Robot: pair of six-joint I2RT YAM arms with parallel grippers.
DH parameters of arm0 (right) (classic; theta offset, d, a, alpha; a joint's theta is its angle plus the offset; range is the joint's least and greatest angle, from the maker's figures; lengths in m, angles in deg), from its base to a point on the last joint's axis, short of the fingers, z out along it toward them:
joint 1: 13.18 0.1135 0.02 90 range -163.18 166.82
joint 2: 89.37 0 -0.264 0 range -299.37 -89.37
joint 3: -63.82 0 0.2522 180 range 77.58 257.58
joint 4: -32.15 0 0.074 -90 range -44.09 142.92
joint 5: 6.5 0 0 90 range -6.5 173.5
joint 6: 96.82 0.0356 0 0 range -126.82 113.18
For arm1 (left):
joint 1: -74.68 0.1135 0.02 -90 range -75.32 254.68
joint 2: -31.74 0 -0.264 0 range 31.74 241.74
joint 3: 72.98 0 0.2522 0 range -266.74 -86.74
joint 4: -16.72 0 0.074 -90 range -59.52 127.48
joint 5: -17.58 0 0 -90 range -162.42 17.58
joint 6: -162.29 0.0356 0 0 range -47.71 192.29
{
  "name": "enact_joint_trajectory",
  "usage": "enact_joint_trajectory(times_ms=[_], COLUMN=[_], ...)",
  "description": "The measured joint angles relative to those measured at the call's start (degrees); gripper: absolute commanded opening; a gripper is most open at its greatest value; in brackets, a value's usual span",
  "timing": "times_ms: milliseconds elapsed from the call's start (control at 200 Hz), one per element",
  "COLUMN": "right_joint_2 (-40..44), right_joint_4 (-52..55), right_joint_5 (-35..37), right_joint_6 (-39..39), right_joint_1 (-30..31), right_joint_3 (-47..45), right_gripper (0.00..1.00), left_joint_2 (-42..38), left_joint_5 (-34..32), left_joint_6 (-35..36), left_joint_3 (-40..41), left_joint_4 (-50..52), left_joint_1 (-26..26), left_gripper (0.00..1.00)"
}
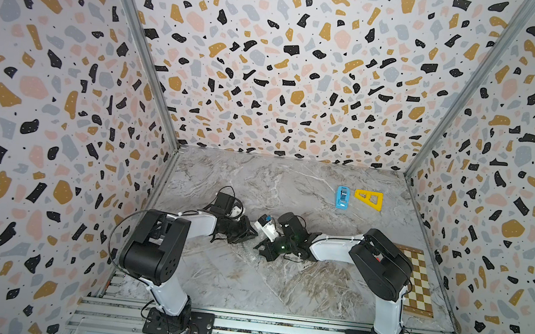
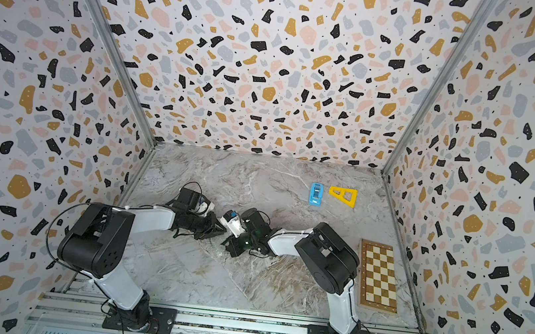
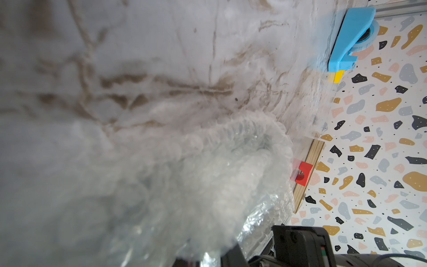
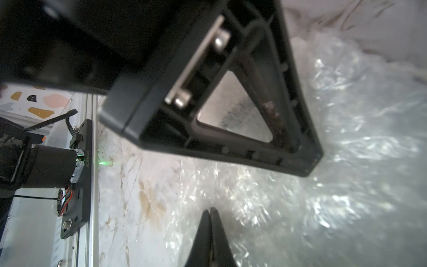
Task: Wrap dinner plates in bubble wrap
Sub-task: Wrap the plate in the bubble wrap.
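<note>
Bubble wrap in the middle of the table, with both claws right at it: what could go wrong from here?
1. The left claw and right claw sit almost touching; a pull could knock them together.
2. The right claw is shut at the bubble wrap, but a grip on the film isn't clear, so it may slip free.
3. No plate shows in any view, so the wrap may bunch around nothing.

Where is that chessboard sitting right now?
In both top views the chessboard lies flat on the marble table, on the robot's right side, between the right arm and the side wall.
</note>
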Motion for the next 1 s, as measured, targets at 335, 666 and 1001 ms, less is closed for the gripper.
enact_joint_trajectory(times_ms=[335,666,1001], right_joint_2=[0.0,0.1,11.8], right_joint_4=[1.0,2.0,6.8], right_joint_5=[0.3,0.2,-1.8], right_joint_6=[1.7,2.3,3.6], right_joint_1=[-1.6,-1.5,-9.3], right_joint_3=[-0.2,-0.2,-1.0], right_gripper=[0.05,0.13,0.32], left_joint_2=[-4.7,-0.6,-1.6], left_joint_5=[2.6,3.3,-0.8], left_joint_6=[-1.2,0.6,5.2], left_joint_3=[0.8,3.3,2.7], left_joint_4=[3.0,0.6,3.2], left_joint_1=[-0.5,-1.1,-1.8], left_gripper=[0.16,0.09,0.09])
